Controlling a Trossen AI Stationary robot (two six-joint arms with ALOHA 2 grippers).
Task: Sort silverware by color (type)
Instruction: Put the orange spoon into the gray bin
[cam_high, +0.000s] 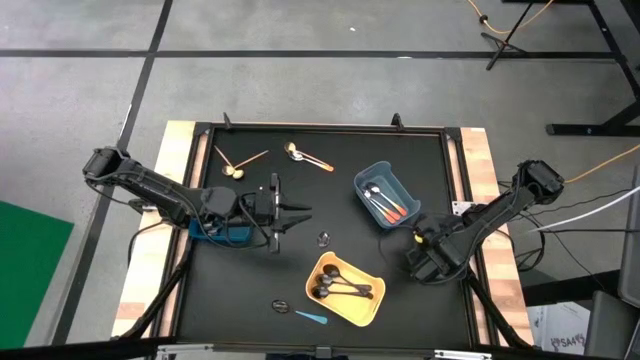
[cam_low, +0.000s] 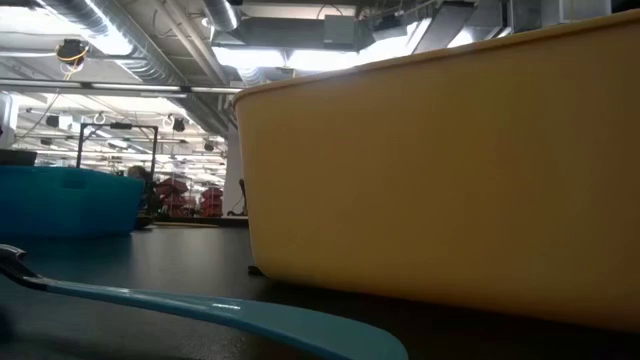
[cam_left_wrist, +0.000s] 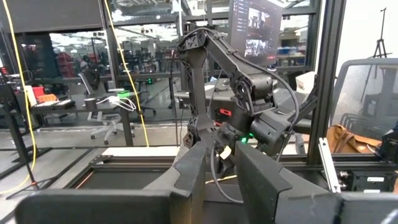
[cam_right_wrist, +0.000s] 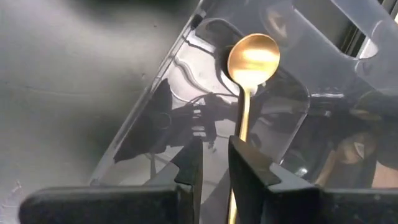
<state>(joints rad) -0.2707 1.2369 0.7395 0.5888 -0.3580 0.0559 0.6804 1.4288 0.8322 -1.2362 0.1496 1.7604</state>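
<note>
The right gripper (cam_right_wrist: 214, 163) is open over a gold spoon's handle; the spoon lies in the clear bin (cam_right_wrist: 186, 124), bowl far from the jaws

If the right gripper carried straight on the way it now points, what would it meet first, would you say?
Probably the gold spoon in the clear bin: the right gripper points into it, open over the spoon's handle, so the spoon would likely come first. Depth is hard to judge.
</note>
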